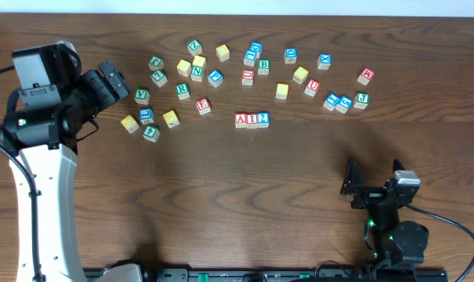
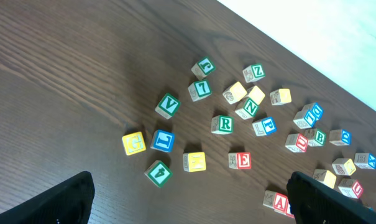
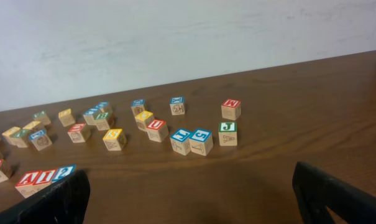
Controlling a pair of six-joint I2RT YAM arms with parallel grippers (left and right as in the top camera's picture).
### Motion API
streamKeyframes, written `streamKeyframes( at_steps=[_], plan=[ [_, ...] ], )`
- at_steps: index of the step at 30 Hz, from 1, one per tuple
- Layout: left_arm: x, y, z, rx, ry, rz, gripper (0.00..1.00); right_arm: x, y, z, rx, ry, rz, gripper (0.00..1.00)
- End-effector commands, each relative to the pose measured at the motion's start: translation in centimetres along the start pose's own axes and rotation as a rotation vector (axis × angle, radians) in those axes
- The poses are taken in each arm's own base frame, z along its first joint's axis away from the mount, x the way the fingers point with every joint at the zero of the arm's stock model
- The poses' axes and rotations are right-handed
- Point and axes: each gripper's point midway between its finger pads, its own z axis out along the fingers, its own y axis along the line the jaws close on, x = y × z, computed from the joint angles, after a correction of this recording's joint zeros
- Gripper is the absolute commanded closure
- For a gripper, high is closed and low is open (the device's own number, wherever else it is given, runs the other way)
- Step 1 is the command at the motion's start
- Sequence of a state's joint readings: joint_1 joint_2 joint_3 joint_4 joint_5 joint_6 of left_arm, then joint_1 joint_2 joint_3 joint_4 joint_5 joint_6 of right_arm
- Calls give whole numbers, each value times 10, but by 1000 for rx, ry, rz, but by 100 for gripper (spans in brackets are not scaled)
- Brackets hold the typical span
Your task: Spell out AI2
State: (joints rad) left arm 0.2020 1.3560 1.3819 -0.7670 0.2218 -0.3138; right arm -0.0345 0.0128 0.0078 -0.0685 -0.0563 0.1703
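Three blocks stand in one row near the middle of the bench (image 1: 221, 204): the A block (image 1: 240, 120), the I block (image 1: 251, 120) and the 2 block (image 1: 263, 118), in that order and touching side to side. Read from the robot's side, the row spells AI2. The right wrist view confirms the order, with the marked faces up and no gap apparent between neighbours. The line looks straight. Any small offset of the 2 block is too slight to judge.

Loose blocks (image 1: 184, 68) lie scattered beyond the row and out to both sides of it, none touching it. One of them, the J block (image 3: 227, 133), lies well to the right of the row.

The left pincer (image 2: 191, 193) hangs well to the left of the row, above the loose blocks on that side. Its jaws are spread wide with nothing between them. The right pincer (image 3: 191, 177) sits nearer the robot than the row and to its right, by the near edge of the bench. It is likewise spread wide and empty.

Assessment: the spelling appears finished, with all three characters placed and nothing in hand. No further placing looks necessary. At most, the left arm may need to be drawn back clear of the loose blocks without disturbing the row.
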Motion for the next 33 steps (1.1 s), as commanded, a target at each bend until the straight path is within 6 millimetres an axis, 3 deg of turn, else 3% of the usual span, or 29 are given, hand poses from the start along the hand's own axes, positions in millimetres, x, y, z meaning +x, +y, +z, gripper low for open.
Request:
streamKeyframes(
  at_steps=[1, 16, 22, 28, 33],
  plan=[
    [-4, 1, -3, -5, -13, 4, 2, 0, 0, 0, -2, -2, -11, 1],
    [-2, 2, -2, -8, -7, 4, 2, 0, 0, 0, -2, -2, -11, 1],
    [15, 21, -9, -82, -19, 13, 2, 0, 0, 0, -2, -2, -11, 1],
    [21, 26, -20, -45, -195, 125, 3, 0, 0, 0, -2, -2, -11, 1],
    [42, 32, -26, 2, -376, 242, 2, 0, 0, 0, -2, -2, -11, 1]
  ],
)
